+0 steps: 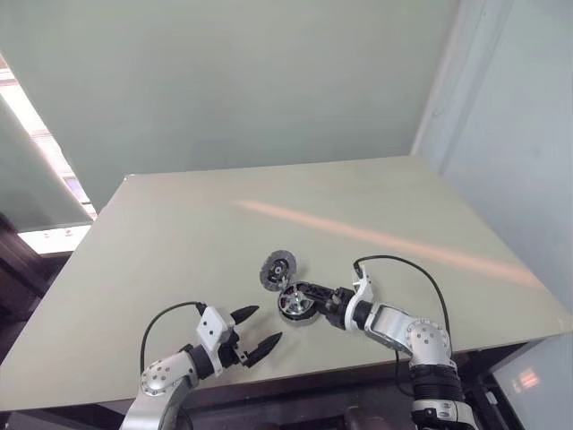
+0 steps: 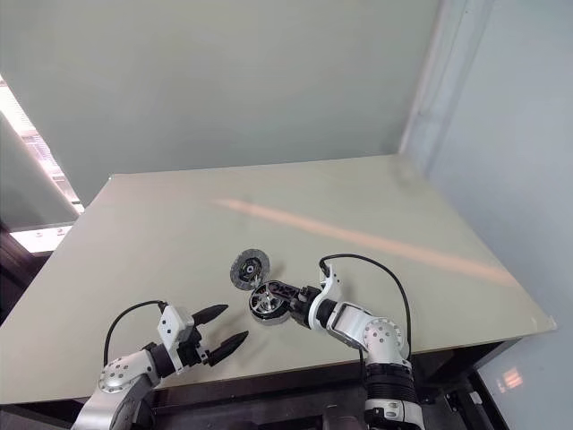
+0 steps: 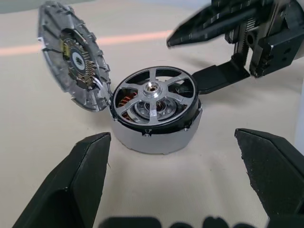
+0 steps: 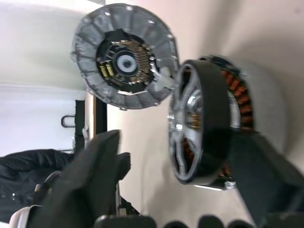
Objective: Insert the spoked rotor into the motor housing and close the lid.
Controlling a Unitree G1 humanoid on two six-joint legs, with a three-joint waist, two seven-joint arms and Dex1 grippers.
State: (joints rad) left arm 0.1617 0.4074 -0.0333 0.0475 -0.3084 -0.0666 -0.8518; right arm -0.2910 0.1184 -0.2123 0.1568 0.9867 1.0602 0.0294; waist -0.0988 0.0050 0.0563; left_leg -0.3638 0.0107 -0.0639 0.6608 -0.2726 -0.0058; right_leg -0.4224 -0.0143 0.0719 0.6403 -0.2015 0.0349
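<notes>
Wide pale beige desk (image 1: 179,233) carries everything, near its front edge. Round motor housing with reddish-brown copper coils and a pale grey wall (image 3: 156,135) sits flat on it, between the two claws. Ribbed grey disc lid with dark hub (image 3: 71,59) stands tilted on edge, touching the housing rim on the side away from the right arm, inner face toward the housing. Shiny silver spoked rotor in its black ring (image 3: 153,97) is on top of the housing; from the right wrist view it looks slightly cocked, not fully seated, though I can't be sure. Right claw (image 3: 209,52) is open, fingers straddling the rotor without pinching it. Left claw (image 1: 255,328) is open, empty, hovering just short of the housing. Judgement: rotor insertion nearly done, lid closing is next. To do it well: press the rotor down square at the hub first, then tip the lid over from its high edge while the other claw braces the housing wall. Risk: the lid skids off or jams on a tilted rotor.
</notes>
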